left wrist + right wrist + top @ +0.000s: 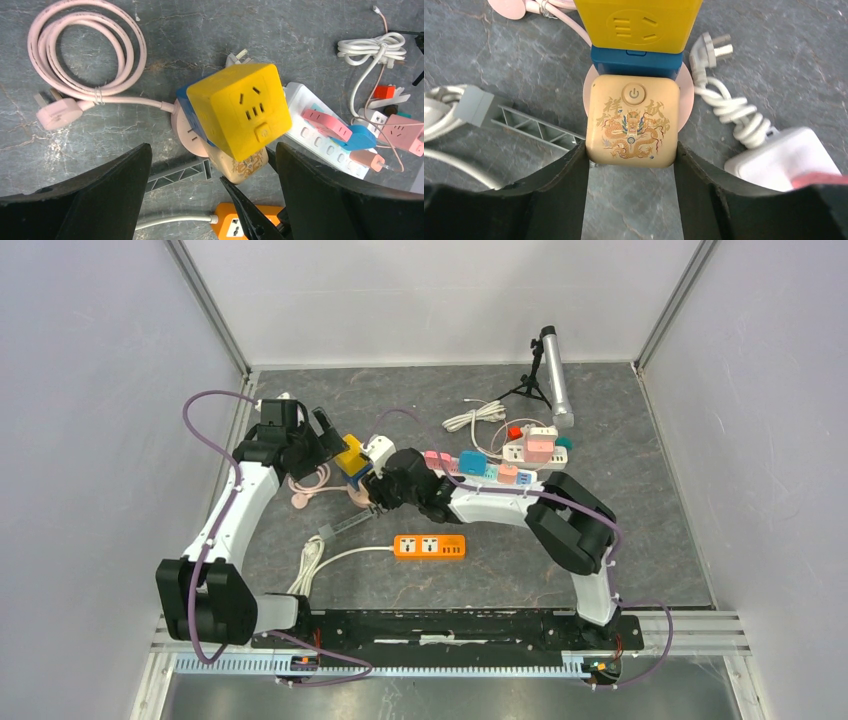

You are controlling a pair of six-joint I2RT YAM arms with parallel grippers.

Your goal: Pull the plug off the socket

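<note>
A cream cube plug (633,120) with a gold dragon print sits against a round pink socket (686,95). A blue block (636,61) and a yellow cube socket (639,22) are stacked just beyond it. My right gripper (630,150) is shut on the cream plug, one finger pressing each side of its near end. From above, the same stack shows the yellow cube (240,112) on top and the cream plug (240,167) below it. My left gripper (212,150) hovers over this stack, wide open and holding nothing. The plug's prongs are hidden.
An orange power strip (430,546) lies near the front. A white strip (480,468) with pink and blue plugs lies to the right. A coiled pink cable (85,50), a grey bracket (534,127), a white adapter (779,157) and a tripod lamp (552,375) stand around.
</note>
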